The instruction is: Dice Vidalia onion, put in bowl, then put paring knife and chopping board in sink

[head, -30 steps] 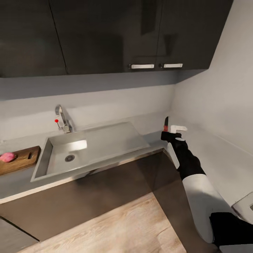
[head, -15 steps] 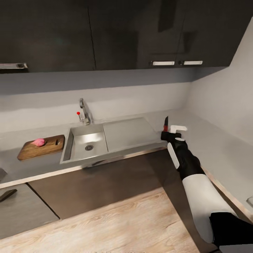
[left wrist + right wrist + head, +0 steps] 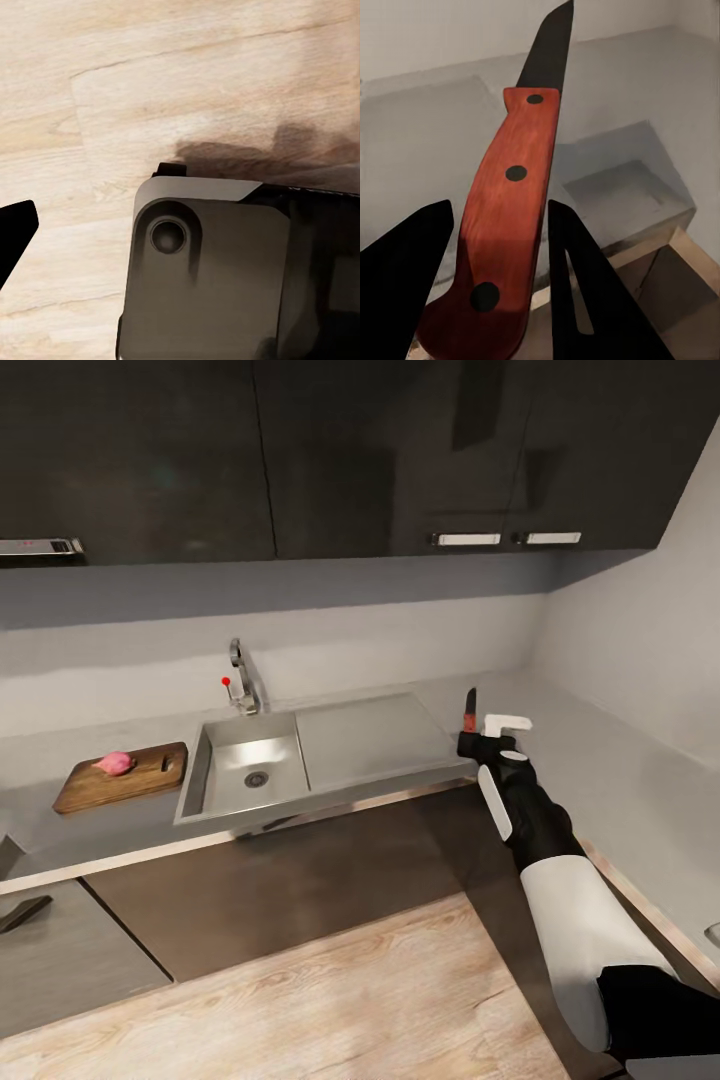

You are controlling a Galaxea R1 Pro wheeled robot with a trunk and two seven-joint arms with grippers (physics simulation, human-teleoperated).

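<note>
Kitchen corner: light grey countertop (image 3: 620,780) running under dark wall cabinets (image 3: 300,460), wood-plank floor (image 3: 350,1000) below. The sink (image 3: 215,780) sits mid-counter w/ its round drain in the basin, flat drainboard to the right, steel faucet (image 3: 243,678) and red-knobbed lever at the back. Left of the sink, just beside it, lies the chopping board (image 3: 140,780), and the Vidalia onion (image 3: 116,763) is resting on the board's left half, out of the basin. Right arm is up over the counter's front edge, near the drainboard's right corner; the right gripper (image 3: 480,745) has the paring knife (image 3: 470,712) clamped by its red handle, blade pointing straight up. Right wrist cam confirms: both black fingers (image 3: 405,277) sit either side of the riveted handle, dark blade (image 3: 551,45) aimed at the back wall. Left wrist cam looks down at floor planks and a dark grey part of the robot's body (image 3: 210,277); one black fingertip (image 3: 15,229) pokes in at the frame's edge, so can't tell how far that left gripper is parted.
</note>
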